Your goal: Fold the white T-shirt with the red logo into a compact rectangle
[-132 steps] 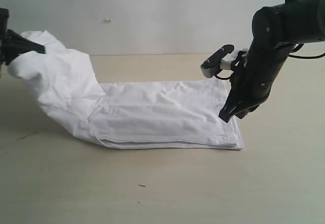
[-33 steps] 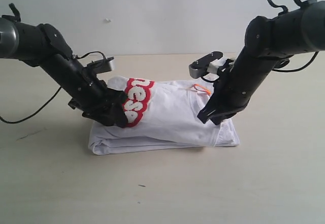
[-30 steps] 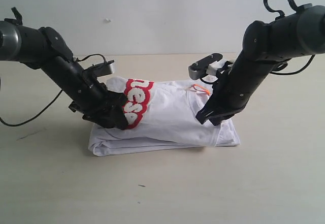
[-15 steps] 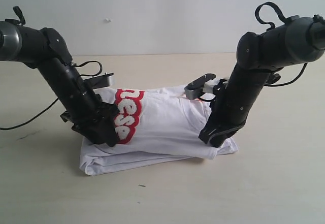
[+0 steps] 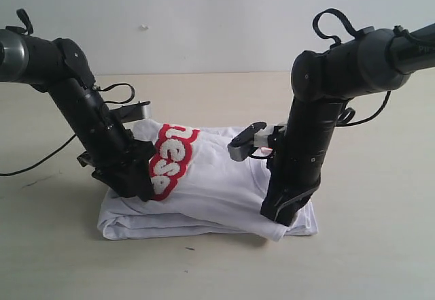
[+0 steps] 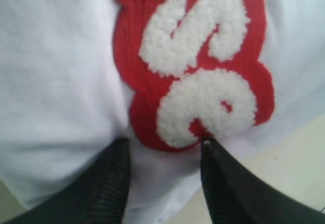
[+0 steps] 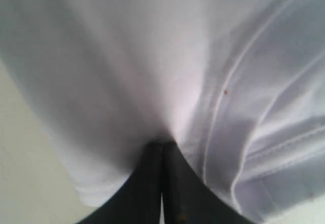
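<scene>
Lying on the pale table (image 5: 217, 266), the white T-shirt (image 5: 211, 177) is folded into a thick, roughly rectangular stack of several layers, with layered edges showing along the near side. The red logo (image 5: 168, 171) sits on the top layer towards the left end of the stack, running from back to front; only part of its white lettering is exposed there.

Left gripper (image 5: 138, 187): lowered onto the left end of the stack, just beside the logo. In the left wrist view the left gripper (image 6: 163, 145) has its jaws spread, and both black fingers (image 6: 111, 183) rest their tips on the cloth. One tip touches the rounded end of the red logo (image 6: 198, 66); the other stands on plain white T-shirt (image 6: 56, 82) fabric. White cloth spans the gap between them.

Right gripper (image 5: 279, 215): planted on the right front corner of the stack, arm steeply upright. In the right wrist view the right gripper (image 7: 162, 145) has its jaws pressed together, tips bearing on the white T-shirt (image 7: 127, 56), whose fabric puckers around them. Whether any cloth is caught between the tips cannot be told.
</scene>
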`<state>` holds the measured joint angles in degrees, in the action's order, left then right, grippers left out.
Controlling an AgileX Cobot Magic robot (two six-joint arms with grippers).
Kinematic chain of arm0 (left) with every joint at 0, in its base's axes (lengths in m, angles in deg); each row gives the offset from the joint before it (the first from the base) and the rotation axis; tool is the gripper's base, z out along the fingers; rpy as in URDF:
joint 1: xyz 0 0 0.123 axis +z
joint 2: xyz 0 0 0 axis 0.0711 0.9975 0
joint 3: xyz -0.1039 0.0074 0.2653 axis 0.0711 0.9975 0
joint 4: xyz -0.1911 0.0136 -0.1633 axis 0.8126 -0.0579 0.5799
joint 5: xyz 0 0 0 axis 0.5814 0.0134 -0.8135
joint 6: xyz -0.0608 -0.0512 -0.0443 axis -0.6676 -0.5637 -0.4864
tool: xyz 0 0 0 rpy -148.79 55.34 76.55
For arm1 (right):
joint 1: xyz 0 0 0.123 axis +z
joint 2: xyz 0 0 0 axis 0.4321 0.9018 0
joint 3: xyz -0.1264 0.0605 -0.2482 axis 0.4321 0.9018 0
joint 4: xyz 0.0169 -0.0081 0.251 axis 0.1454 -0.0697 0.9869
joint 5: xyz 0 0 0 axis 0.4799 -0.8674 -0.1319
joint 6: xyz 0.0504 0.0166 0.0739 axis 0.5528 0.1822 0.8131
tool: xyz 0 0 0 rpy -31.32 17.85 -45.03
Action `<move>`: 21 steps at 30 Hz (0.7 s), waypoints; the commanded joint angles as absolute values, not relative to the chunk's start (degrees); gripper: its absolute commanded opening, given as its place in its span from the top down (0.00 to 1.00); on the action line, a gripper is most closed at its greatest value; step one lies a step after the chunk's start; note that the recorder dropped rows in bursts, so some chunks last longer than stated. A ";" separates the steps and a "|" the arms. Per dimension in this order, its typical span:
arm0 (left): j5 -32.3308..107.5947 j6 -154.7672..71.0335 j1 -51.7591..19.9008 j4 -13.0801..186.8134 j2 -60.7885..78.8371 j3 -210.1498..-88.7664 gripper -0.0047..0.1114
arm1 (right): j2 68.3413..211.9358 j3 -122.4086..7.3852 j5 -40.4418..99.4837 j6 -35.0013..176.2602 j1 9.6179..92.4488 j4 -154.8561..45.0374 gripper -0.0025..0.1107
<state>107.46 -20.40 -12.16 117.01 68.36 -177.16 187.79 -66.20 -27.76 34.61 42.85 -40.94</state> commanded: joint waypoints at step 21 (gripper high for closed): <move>107.59 -21.12 -9.95 121.73 59.90 -176.36 0.57 | 184.15 -66.16 -21.51 44.01 43.61 -50.04 0.98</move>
